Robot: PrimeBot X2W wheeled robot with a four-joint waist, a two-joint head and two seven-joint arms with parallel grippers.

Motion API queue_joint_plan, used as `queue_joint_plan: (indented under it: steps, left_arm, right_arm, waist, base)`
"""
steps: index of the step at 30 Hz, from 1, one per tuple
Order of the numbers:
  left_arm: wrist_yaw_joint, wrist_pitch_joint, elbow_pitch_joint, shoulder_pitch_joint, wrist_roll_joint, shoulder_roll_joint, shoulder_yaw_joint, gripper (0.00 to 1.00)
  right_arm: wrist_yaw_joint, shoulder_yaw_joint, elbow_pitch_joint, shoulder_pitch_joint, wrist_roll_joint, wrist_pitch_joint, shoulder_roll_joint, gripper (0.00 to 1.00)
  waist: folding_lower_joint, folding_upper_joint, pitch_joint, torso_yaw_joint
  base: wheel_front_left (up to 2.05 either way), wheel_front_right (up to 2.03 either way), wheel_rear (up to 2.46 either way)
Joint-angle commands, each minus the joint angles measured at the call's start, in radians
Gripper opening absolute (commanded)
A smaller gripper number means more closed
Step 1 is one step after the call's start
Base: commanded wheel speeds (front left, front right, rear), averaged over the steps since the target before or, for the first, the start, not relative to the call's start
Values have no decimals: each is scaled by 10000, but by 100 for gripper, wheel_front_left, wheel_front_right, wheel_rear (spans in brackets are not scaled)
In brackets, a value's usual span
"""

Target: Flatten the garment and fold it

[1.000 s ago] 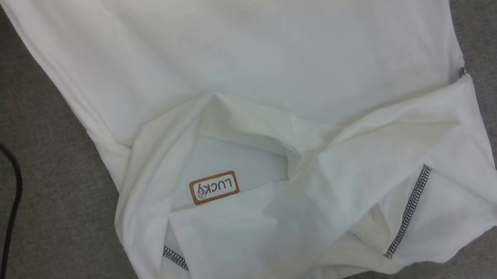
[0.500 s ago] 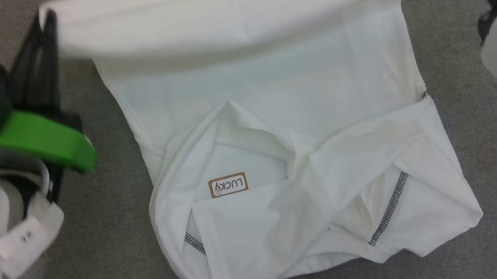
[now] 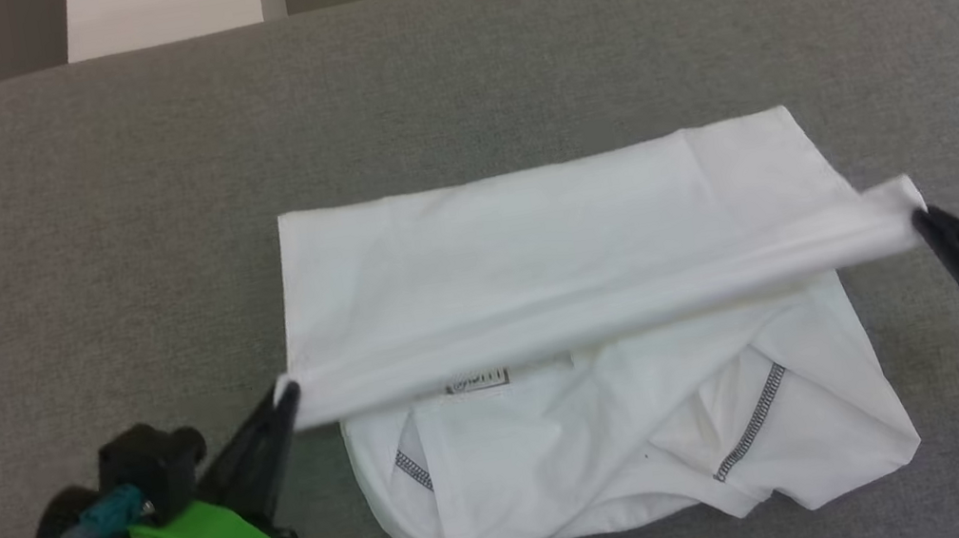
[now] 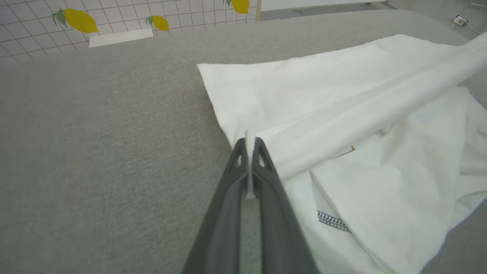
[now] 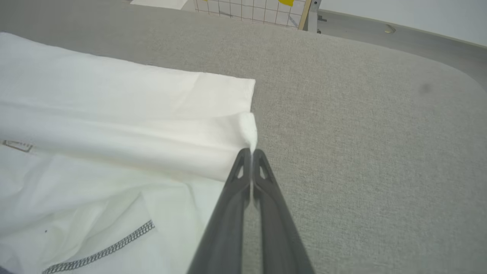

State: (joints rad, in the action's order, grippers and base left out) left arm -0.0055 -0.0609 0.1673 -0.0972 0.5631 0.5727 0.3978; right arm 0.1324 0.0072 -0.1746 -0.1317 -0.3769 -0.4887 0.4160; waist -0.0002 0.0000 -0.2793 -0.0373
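**The garment [image 3: 550, 229]: floppy white shirt, grab it by the corners**

So the shirt sits mid-way across the grey padded surface [image 3: 50, 231], far half lying flat, near half rumpled, with the zigzag stitching [image 3: 749, 423] showing. One edge is pulled up into a taut band right across it, half covering the LUCKY patch [image 3: 478, 380].

The left gripper [image 3: 288, 397] is clamped tight on the left end of that band, and the right gripper [image 3: 917, 217] is pinched down on the right end. Both wrist views show a sliver of white cloth squeezed between closed fingers.

My read is that this thing is light, thin and totally limp, so it'll sag the second tension drops. It's not fragile, though it could slip out of a shallow pinch. The best hold looks like the outer corners of an edge, catching all the layers and pulling apart so the line runs straight. The bunched near part probably needs smoothing too.
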Motion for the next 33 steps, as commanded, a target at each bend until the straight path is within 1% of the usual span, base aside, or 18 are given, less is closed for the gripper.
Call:
queue_joint_plan:
  steps: [1, 4, 10, 17, 20, 24, 25, 26, 27, 29, 33]
  left_arm:
    - [-115, -103, -72, 292, 279, 44, 88, 0]
    - [-386, -311, -400, 618, 585, 21, 374, 0]
    - [-707, -474, -1242, 893, 892, -117, 849, 0]
    - [-886, -568, -2053, 1020, 1087, -424, 1347, 0]
    - [-934, -475, -2438, 1008, 1130, -656, 1533, 0]
    - [-922, -333, -2968, 984, 1227, -925, 1608, 0]
    - [-879, -287, -3090, 994, 1255, -982, 1588, 27]
    - [-810, -189, -3223, 1011, 1289, -1057, 1539, 83]
    - [-747, -102, -3322, 1035, 1325, -1121, 1491, 100]
    - [-649, 148, -3507, 1067, 1358, -1234, 1393, 100]
    - [-502, 1202, -3702, 975, 1470, -1531, 908, 100]
  right_arm:
    - [-17, -152, -40, 357, 37, -169, -96, 0]
    - [-17, -461, -41, 1014, 64, -576, -329, 0]
    - [-17, -947, 13, 1926, 157, -1204, -902, 0]
    - [-17, -1071, 319, 2657, 378, -1643, -1541, 0]
    - [-17, -1039, 698, 2825, 394, -1754, -1883, 0]
    - [-17, -1037, 1159, 2879, 426, -1771, -2187, 0]
    - [-17, -1048, 1216, 2889, 442, -1775, -2234, 69]
    - [-17, -1126, 1314, 2900, 460, -1790, -2321, 100]
    - [-17, -1183, 1359, 2906, 480, -1769, -2377, 100]
    - [-17, -1334, 1360, 2933, 504, -1711, -2492, 100]
    - [-17, -1680, 1025, 3068, 426, -1577, -2787, 100]
  waist:
    - [2, 0, 320, 229]
    - [2, 0, 449, 324]
    - [2, 0, 633, 439]
    - [2, 0, 773, 468]
    - [2, 0, 825, 460]
    - [2, 0, 968, 433]
    - [2, 0, 1008, 427]
    - [2, 0, 1074, 423]
    - [2, 0, 1125, 427]
    - [2, 0, 1246, 450]
    - [2, 0, 1487, 571]
  base:
    - [0, 0, 0]
    - [0, 0, 0]
    - [0, 0, 0]
    - [0, 0, 0]
    - [0, 0, 0]
    - [0, 0, 0]
    - [0, 0, 0]
    - [0, 0, 0]
    - [0, 0, 0]
    - [0, 0, 0]
    - [0, 0, 0]
